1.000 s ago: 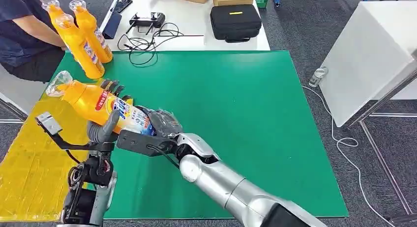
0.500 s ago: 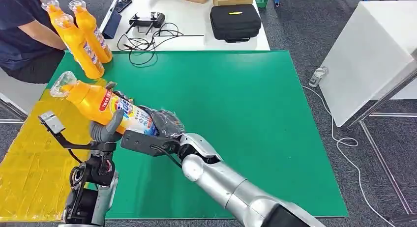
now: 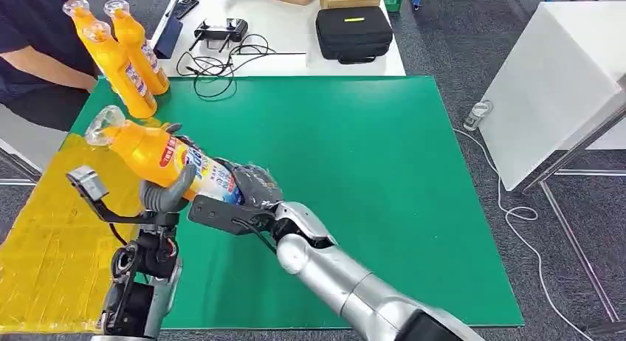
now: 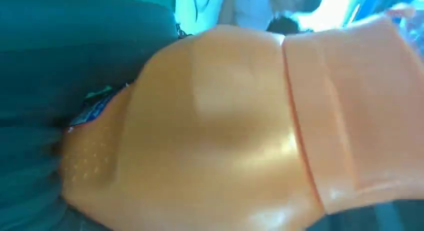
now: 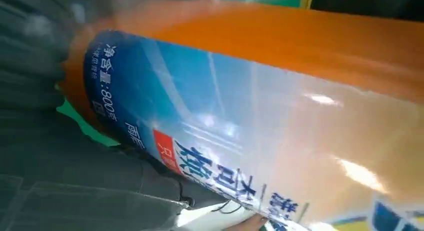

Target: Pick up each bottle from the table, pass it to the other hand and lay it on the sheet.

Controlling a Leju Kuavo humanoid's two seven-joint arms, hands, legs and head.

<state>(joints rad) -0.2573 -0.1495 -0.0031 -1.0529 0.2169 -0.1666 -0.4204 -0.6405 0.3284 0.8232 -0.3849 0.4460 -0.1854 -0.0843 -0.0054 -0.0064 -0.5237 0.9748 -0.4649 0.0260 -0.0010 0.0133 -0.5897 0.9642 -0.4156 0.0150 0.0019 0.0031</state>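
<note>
An orange bottle (image 3: 159, 155) with a clear cap and a blue label hangs tilted over the left part of the green mat (image 3: 354, 171), cap toward the far left. My right hand (image 3: 251, 187) grips its base end. My left hand (image 3: 168, 195) wraps its middle from below, thumb up the near side, fingertips (image 3: 176, 128) showing past the far side. The bottle's orange body (image 4: 225, 126) lies close in the left wrist view, and its blue label (image 5: 200, 141) in the right wrist view. The yellow sheet (image 3: 44, 252) lies on the left part of the mat, under my left arm.
Three more orange bottles (image 3: 122, 71) stand upright at the mat's far left corner, beside a seated person (image 3: 37, 46). Behind the mat a white table carries a black case (image 3: 353, 32) and cables. A white box (image 3: 561, 75) stands to the right, with a clear bottle (image 3: 477, 114) on the floor.
Both hands and the bottle have shifted slightly right, and the bottle's cap end has risen a little. The person's arm has drawn back.
</note>
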